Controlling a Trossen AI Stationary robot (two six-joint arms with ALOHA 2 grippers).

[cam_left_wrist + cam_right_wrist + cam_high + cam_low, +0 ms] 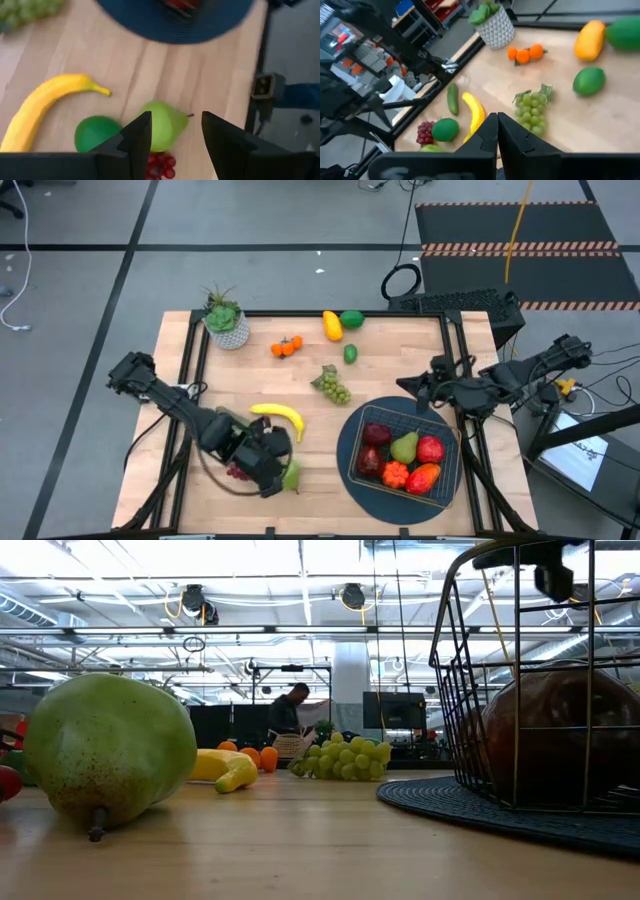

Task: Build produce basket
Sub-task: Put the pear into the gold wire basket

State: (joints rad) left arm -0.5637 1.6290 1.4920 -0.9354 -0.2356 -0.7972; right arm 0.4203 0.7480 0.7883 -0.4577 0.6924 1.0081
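A: Table (pixel 400 370) of pale wood holds everything. Seen from above, the small rectangular dark wire-mesh basket (pixel 447 430) sits on a round dark blue mat (pixel 352 477) at about four o'clock from the table's middle, with red, green and orange toy pieces already in it.

B: And the loose produce?

A: Much of it lies at about seven o'clock: a yellow toy banana (pixel 280 416), a light green toy pear (pixel 291 475), a round green toy lime (pixel 93 133) and a bunch of dark red toy grapes (pixel 161 165).

B: Which arm is nearer?

A: The left one, clearly. The left gripper (pixel 176 136) hangs right over that cluster, fingers part-way apart and holding nothing. The right gripper (pixel 497 130) moves, shut, above the table's three o'clock edge, close to the basket.

B: How does the pear lie to the left fingers?

A: In the left wrist view it lies just ahead of the tips, partly behind one finger. Its long axis points its stem end to the right, so it seems to lie across the gap, not along the gripper's reach. That angle is probably what the grasp depends on.
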